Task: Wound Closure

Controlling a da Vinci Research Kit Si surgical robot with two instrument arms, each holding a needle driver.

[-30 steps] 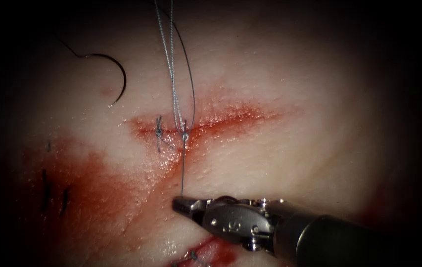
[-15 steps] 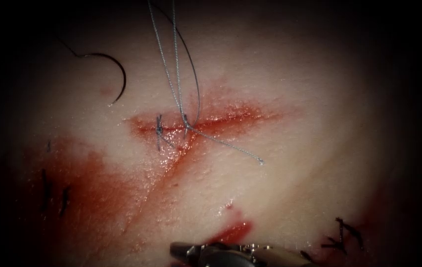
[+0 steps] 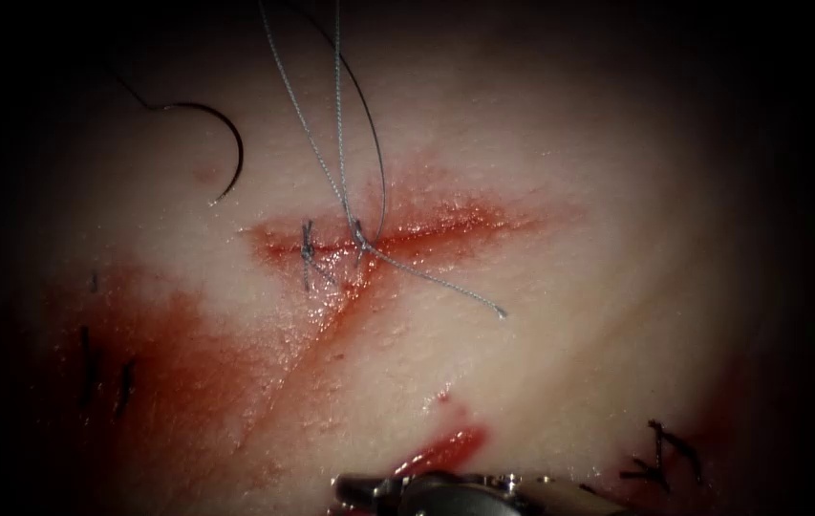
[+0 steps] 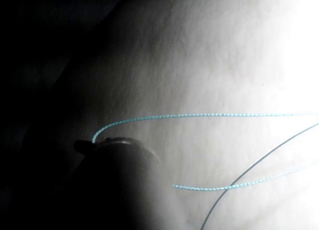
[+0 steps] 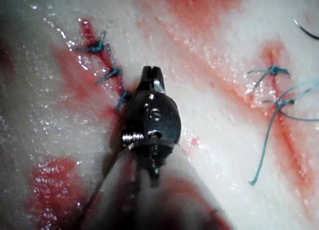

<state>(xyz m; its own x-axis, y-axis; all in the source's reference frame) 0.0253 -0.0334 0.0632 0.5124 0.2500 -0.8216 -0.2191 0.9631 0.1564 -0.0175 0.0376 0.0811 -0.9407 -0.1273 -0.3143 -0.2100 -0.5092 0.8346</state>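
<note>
The curved needle (image 3: 225, 153) lies free on the tissue (image 3: 569, 287), up and left of the cut (image 3: 445, 225), not in it. Thread (image 3: 335, 143) rises from the newer knot (image 3: 359, 234) out past the top. Its short tail (image 3: 445, 287) lies loose to the right of the knot. My right tool (image 3: 350, 487) is low at the front, jaws shut and holding nothing; the right wrist view gives the same tool (image 5: 152, 73). My left tool (image 4: 84, 145) is a dark shape with the thread (image 4: 199, 115) ending at its tip.
An earlier tied stitch (image 3: 307, 250) sits on the cut's left end. Red fluid (image 3: 168, 363) spreads over the lower left tissue. Dark old stitches (image 3: 660, 459) mark the lower right, and more stitches (image 5: 107, 65) lie beside the right tool.
The right tool let go of the thread tail and drew back toward the front edge. The tail sprang right onto the tissue. The rising strands have spread apart.
</note>
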